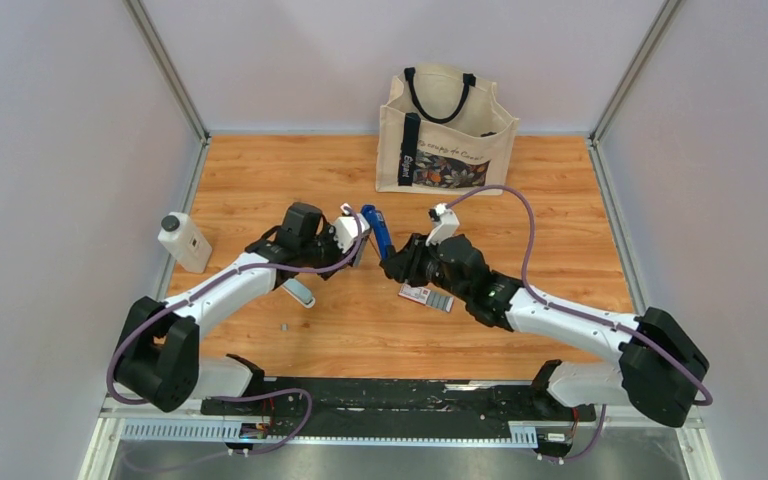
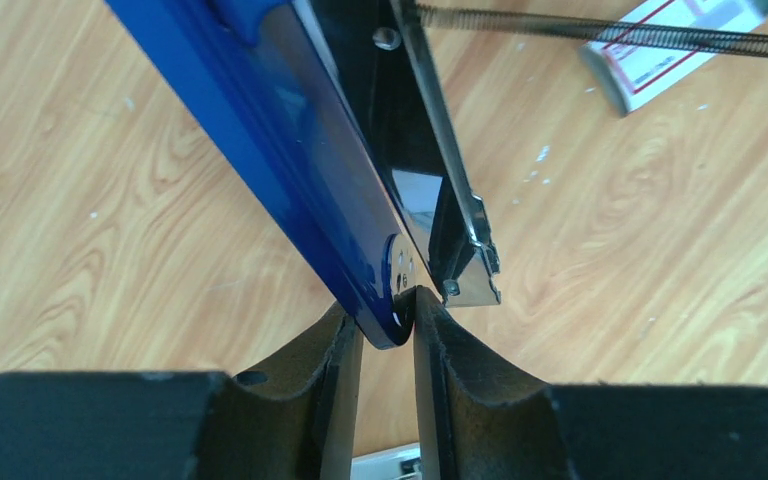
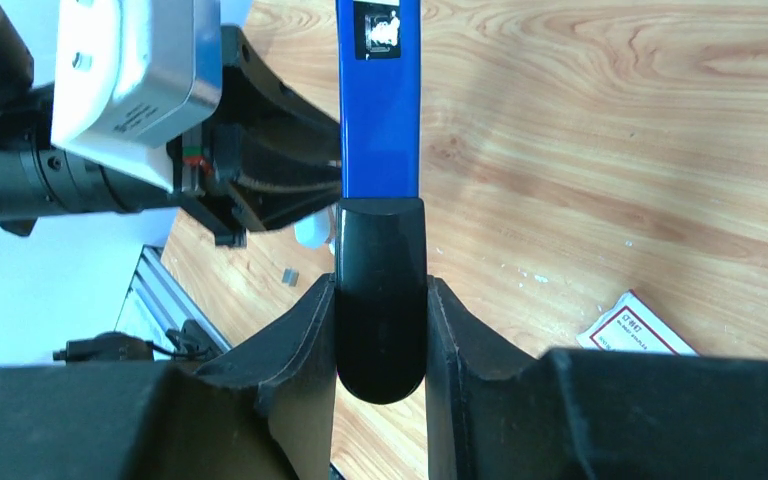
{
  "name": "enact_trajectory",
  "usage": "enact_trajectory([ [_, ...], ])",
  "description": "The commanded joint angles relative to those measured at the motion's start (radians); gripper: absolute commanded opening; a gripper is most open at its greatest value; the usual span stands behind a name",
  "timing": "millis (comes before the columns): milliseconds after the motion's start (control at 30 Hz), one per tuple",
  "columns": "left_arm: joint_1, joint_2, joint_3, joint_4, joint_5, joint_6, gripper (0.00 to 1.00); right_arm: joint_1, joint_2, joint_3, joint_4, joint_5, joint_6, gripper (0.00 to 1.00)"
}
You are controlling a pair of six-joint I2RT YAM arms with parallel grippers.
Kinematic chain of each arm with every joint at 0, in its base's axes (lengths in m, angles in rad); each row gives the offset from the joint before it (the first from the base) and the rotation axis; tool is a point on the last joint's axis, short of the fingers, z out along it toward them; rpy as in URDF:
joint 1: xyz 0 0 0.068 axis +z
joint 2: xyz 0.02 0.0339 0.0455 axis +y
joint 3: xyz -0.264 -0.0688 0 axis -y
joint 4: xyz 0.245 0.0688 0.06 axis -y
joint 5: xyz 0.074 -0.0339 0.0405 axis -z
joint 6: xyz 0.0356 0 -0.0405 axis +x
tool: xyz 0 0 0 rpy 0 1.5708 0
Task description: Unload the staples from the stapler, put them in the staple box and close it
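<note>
Both arms are holding the stapler [image 1: 373, 228] up just in front of the bag [image 1: 447, 130]. Left jaws are pinching its blue tip, right jaws are clamping its black end. Looks hinged open, I think.

- We find a table [image 1: 560, 200] with two arms reaching from its near edge toward the middle.
- A stapler [image 1: 374, 228] sits between them at the centre, lifted above the table.
- The left gripper [image 1: 360, 248] is on the stapler's left side and clamps one end of it between its fingers.
- The right gripper [image 1: 392, 265] clamps the stapler's near end from the right.
- A tote bag [image 1: 447, 130] stands behind the stapler, at the far edge.
- A bottle [image 1: 184, 242] stands at the left edge, well apart from the rest.
- A flat box [image 1: 427, 297] lies just in front of the right gripper.
- An oblong tool [image 1: 300, 292] lies partly under the left arm, with a small loose piece [image 1: 284, 326] in front of it.
</note>
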State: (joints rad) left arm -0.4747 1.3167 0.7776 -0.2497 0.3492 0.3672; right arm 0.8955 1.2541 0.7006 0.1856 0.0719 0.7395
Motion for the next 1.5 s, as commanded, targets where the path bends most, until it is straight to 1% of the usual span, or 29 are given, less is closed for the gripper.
enact_trajectory([
  [0,-0.028,0.003,0.023,0.095,-0.142,0.114,0.25,0.017,-0.050,-0.058,0.069,-0.109,-0.028,0.00],
  [100,-0.061,0.019,0.022,0.096,-0.220,0.122,0.24,0.020,-0.084,-0.114,0.075,-0.139,-0.043,0.00],
  [267,-0.099,0.075,0.052,0.099,-0.383,0.110,0.21,0.020,-0.166,-0.219,0.071,-0.107,-0.031,0.00],
  [433,-0.142,0.118,0.074,0.099,-0.493,0.119,0.20,0.020,-0.197,-0.289,0.089,-0.115,-0.025,0.00],
  [633,-0.170,0.119,0.072,0.133,-0.558,0.171,0.20,0.023,-0.234,-0.340,0.086,-0.112,-0.060,0.00],
  [867,-0.191,0.138,0.072,0.162,-0.595,0.207,0.20,0.023,-0.280,-0.389,0.061,-0.096,-0.080,0.00],
  [967,-0.197,0.148,0.080,0.144,-0.576,0.199,0.20,0.023,-0.289,-0.386,0.061,-0.083,-0.077,0.00],
  [1100,-0.197,0.151,0.097,0.110,-0.549,0.181,0.22,0.023,-0.282,-0.339,0.048,-0.073,-0.088,0.00],
  [1133,-0.197,0.150,0.120,0.092,-0.533,0.162,0.24,0.023,-0.274,-0.305,0.040,-0.035,-0.094,0.00],
  [1200,-0.197,0.125,0.146,0.018,-0.501,0.147,0.29,0.022,-0.265,-0.261,-0.006,-0.018,-0.120,0.00],
  [1233,-0.196,0.112,0.170,-0.006,-0.454,0.128,0.36,0.023,-0.251,-0.204,-0.027,0.006,-0.130,0.00],
  [1267,-0.196,0.095,0.181,-0.055,-0.426,0.116,0.39,0.022,-0.245,-0.179,-0.047,0.018,-0.143,0.00],
  [1300,-0.185,0.060,0.190,-0.075,-0.396,0.104,0.41,0.020,-0.236,-0.155,-0.076,0.029,-0.173,0.00],
  [1333,-0.179,0.043,0.210,-0.092,-0.331,0.069,0.42,0.017,-0.222,-0.126,-0.090,0.046,-0.189,0.00],
  [1400,-0.147,0.001,0.232,-0.147,-0.250,0.033,0.43,0.005,-0.203,-0.043,-0.119,0.055,-0.215,0.00],
  [1433,-0.136,-0.010,0.258,-0.170,-0.158,0.015,0.44,-0.010,-0.181,-0.015,-0.127,0.054,-0.235,0.00],
  [1467,-0.128,-0.017,0.267,-0.215,-0.113,0.009,0.44,-0.015,-0.170,0.040,-0.133,0.055,-0.242,0.00],
])
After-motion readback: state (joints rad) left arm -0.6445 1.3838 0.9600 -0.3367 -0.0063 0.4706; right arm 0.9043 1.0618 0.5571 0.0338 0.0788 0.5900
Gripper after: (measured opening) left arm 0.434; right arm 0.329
